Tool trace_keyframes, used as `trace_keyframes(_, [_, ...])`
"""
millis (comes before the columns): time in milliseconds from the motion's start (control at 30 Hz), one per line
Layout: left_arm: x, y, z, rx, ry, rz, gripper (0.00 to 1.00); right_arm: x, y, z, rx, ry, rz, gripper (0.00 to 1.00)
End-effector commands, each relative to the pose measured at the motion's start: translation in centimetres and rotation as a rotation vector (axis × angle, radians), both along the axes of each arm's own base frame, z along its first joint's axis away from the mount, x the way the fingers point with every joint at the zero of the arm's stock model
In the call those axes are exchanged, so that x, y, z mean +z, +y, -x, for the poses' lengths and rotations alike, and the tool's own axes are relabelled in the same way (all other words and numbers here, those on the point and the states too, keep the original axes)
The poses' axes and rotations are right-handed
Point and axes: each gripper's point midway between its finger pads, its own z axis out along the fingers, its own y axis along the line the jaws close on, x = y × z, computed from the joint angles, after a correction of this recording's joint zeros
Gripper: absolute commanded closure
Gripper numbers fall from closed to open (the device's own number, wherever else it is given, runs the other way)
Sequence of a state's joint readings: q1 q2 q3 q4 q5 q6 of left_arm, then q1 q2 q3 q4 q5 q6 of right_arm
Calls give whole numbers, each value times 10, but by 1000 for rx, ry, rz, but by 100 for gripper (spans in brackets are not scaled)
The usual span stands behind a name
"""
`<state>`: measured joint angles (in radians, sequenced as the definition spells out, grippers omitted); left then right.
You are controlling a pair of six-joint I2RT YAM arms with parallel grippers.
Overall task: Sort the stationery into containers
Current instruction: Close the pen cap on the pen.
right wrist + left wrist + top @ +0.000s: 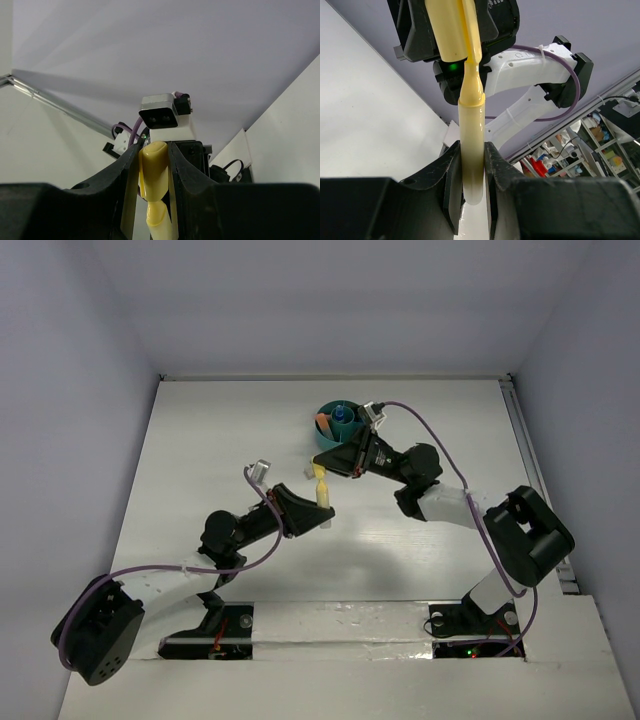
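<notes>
Top external shows the left end effector [325,507] and right end effector [321,471] each clamped on the yellow pen [322,488].

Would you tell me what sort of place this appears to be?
Probably a robotics lab cell: white table boxed by plain walls, left arm and right arm bolted on, cluttered shelves beyond.

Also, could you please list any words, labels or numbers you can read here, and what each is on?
None can be read.
Small white print on the black housing of the right gripper, top edge of the left wrist view: cut off, too small to read.
Coloured items on background shelves: too blurred.
Slim pale yellow plastic pen and round teal plastic organizer: no markings visible.
</notes>
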<state>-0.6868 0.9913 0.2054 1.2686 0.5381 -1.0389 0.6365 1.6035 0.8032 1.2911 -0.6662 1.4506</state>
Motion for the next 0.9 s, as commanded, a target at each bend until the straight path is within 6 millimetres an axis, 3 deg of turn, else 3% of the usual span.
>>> trace_keyframes(0, [59, 12, 13, -3, -193, 161, 100, 70, -32, 50, 6, -384, -265, 100])
trace_keyframes(567, [69, 17, 11, 14, -210, 194, 100, 75, -30, 67, 13, -466, -272, 100])
trace_keyframes(767, [80, 22, 11, 20, -235, 229, 100, 76, -26, 78, 32, -494, -278, 100])
trace_keyframes(867, [96, 28, 14, 29, -279, 264, 100, 75, -23, 84, 42, -511, -279, 100])
